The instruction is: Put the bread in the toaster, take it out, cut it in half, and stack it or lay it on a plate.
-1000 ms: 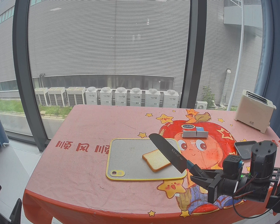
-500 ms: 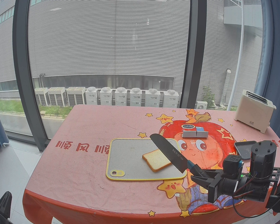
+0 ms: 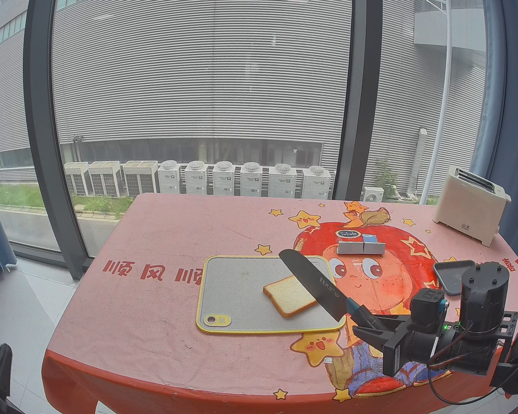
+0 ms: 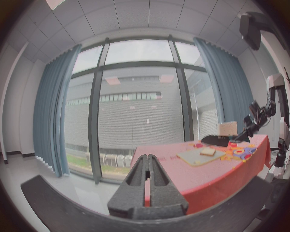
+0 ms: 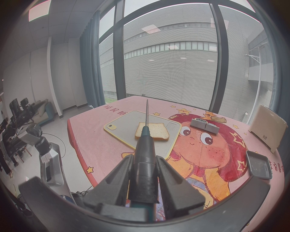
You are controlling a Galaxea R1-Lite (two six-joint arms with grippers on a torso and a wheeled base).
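A slice of bread (image 3: pixel 289 294) lies flat on the right part of the grey, yellow-rimmed cutting board (image 3: pixel 236 296). My right gripper (image 3: pixel 374 328) is shut on the handle of a black-bladed knife (image 3: pixel 315 282). The blade hangs edge-down just above the bread, pointing to the far left. In the right wrist view the knife (image 5: pixel 146 120) lines up over the middle of the bread (image 5: pixel 152 130). The white toaster (image 3: pixel 470 205) stands at the table's far right corner. My left gripper (image 4: pixel 147 169) is shut and holds nothing, low and off the table's left side.
A small dark tray (image 3: pixel 454 275) lies right of the board, near the right gripper's arm. A grey and blue knife holder (image 3: pixel 361 244) sits behind the board. The pink tablecloth's front edge (image 3: pixel 230 389) is close to the board.
The knife in my right gripper has barely moved. My left gripper has shut at the bottom left corner.
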